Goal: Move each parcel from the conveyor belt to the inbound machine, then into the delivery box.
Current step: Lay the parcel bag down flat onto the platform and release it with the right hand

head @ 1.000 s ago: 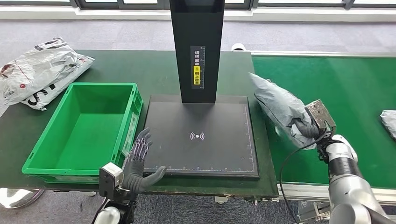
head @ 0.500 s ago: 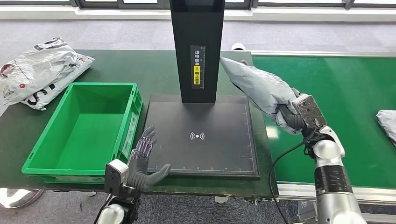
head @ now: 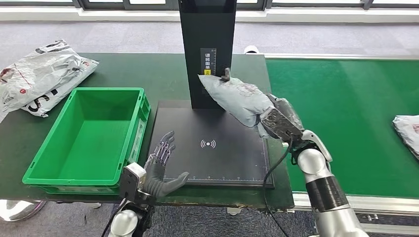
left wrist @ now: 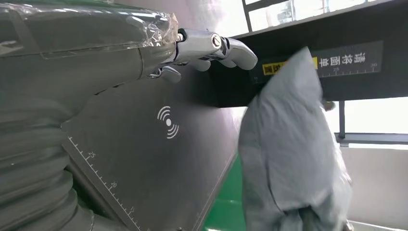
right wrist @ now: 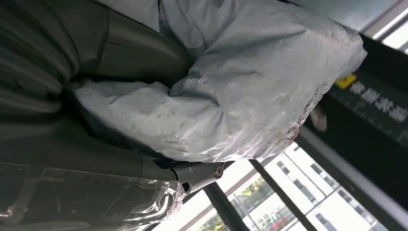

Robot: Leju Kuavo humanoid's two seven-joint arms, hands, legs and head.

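Now over the black scan platform (head: 212,163) of the inbound machine (head: 207,44): grey parcel (head: 236,98), clamped at its near-right end in the right hand (head: 276,120), held off the plate and tilted, far-left tip close to the yellow label on the black upright column, right above the platform's far-right part. Seen from the right wrist, the same crinkled grey parcel (right wrist: 250,91) bulging out of that hand (right wrist: 120,62), fingers wrapped around it. From the left wrist, parcel (left wrist: 288,159) hanging in front of the column's printed scale, above the plate's wireless mark (left wrist: 168,122).

Left hand (head: 160,165) at the platform's near-left corner, fingers apart and holding nothing, thumb stretched out along the near edge; fingertips (left wrist: 231,48) spread, as the left wrist shows.

Left of the platform, the green delivery box (head: 134,123), just beside it. Far left on the dark table, a heap of white-grey mail bags (head: 42,74). Right of the machine, the green conveyor belt (head: 346,98), with another parcel (head: 407,131) at its right edge.
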